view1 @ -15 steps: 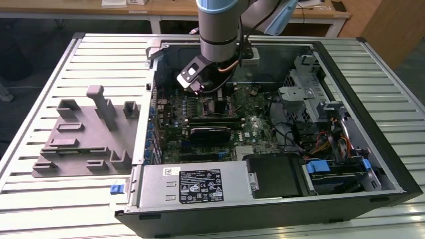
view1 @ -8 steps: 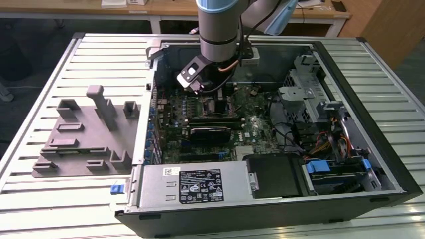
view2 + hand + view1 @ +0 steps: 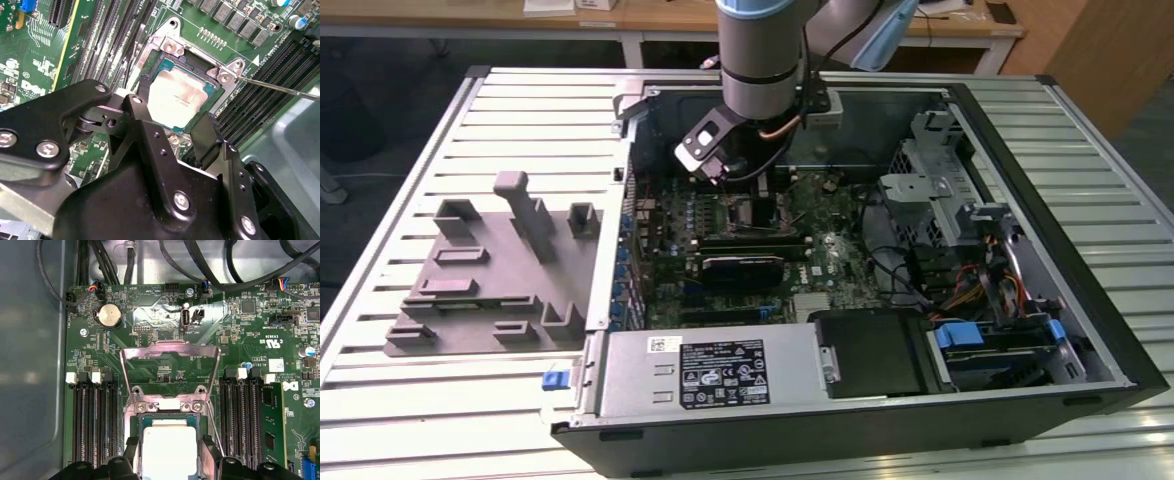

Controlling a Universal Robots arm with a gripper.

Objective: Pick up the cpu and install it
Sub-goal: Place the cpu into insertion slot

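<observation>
In both wrist views the cpu (image 3: 181, 96) (image 3: 168, 450), a flat square chip with a silver top, lies level within the black frame of the motherboard socket (image 3: 150, 60). My gripper (image 3: 172, 107) (image 3: 170, 457) straddles it, one black finger (image 3: 141, 95) beside each of two opposite edges, but it is open, not shut on the cpu. The socket's metal load plate (image 3: 170, 357) stands flipped open beyond the chip. In the exterior view the gripper (image 3: 736, 190) reaches down into the open computer case, above the socket (image 3: 754, 212).
Memory slots (image 3: 92, 425) flank the socket on both sides. A thin metal lever (image 3: 280, 89) juts out beside it. Cables (image 3: 210, 270) run along the case wall. A grey holder fixture (image 3: 494, 270) lies on the slatted table at the exterior view's left of the case (image 3: 854, 440).
</observation>
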